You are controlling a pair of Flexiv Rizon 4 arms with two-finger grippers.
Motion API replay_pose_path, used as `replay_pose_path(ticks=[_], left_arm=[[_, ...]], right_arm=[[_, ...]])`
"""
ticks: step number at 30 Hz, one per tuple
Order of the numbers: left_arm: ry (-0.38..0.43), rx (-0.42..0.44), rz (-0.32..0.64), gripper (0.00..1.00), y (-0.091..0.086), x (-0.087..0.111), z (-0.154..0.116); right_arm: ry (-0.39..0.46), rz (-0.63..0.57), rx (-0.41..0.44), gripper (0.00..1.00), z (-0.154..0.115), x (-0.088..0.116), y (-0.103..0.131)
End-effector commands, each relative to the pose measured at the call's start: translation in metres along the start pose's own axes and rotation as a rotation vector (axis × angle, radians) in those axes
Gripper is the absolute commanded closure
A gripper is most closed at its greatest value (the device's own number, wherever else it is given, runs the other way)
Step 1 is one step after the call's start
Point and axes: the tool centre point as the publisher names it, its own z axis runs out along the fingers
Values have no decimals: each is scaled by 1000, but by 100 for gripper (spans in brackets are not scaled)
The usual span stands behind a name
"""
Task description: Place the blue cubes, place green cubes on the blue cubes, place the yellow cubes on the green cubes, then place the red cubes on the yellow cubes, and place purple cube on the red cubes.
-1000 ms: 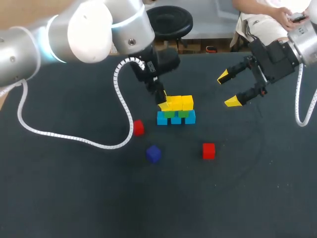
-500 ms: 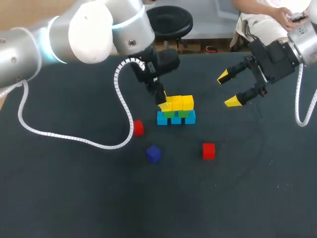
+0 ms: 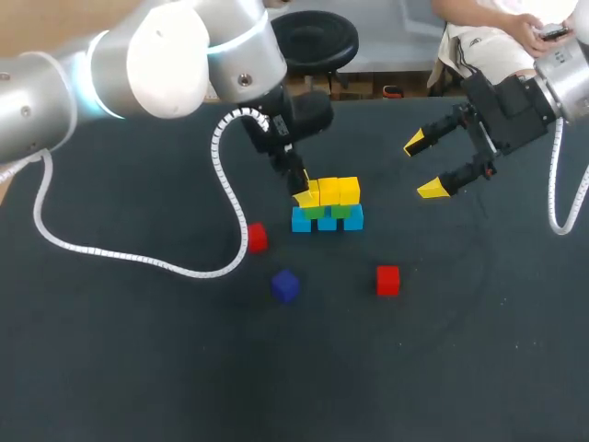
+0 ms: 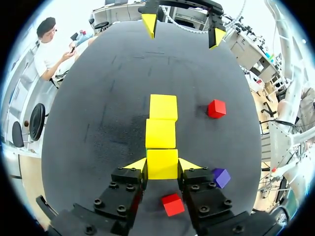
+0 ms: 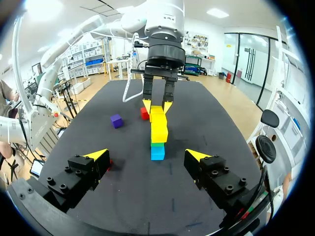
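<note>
Left fingers [image 4: 138, 165] clamped on end yellow cube [image 4: 162, 163] atop stack [image 3: 328, 219], right fingers [image 5: 96, 155] spread wide, empty, well apart.

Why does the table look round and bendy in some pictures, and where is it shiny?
Left and right wrist views: the fisheye lens bends the edges of the table into curves. Head view: the edges run straight; light glares off the white shell of the left arm. Left wrist view: the yellow cube held between the fingers looks evenly lit, without glare.
</note>
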Motion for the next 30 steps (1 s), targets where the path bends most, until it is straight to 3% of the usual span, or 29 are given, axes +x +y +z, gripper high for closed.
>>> replay_pose_path(ticks=[1,5,10,15,21,30], left_arm=[[3,7,-2,100,3,-1,0],[4,10,-6,98,3,-1,0],[2,13,-12,71,3,-1,0],[-3,14,-13,57,3,-3,0],[-29,13,-13,0,3,-3,-3],[-66,-14,-33,0,0,1,-13]], right_arm=[[-1,-1,1,0,0,0,0],[-1,-1,1,0,0,0,0],[-1,-1,1,0,0,0,0],[-1,-1,1,0,0,0,0],[-1,-1,1,0,0,0,0],[-1,-1,1,0,0,0,0]])
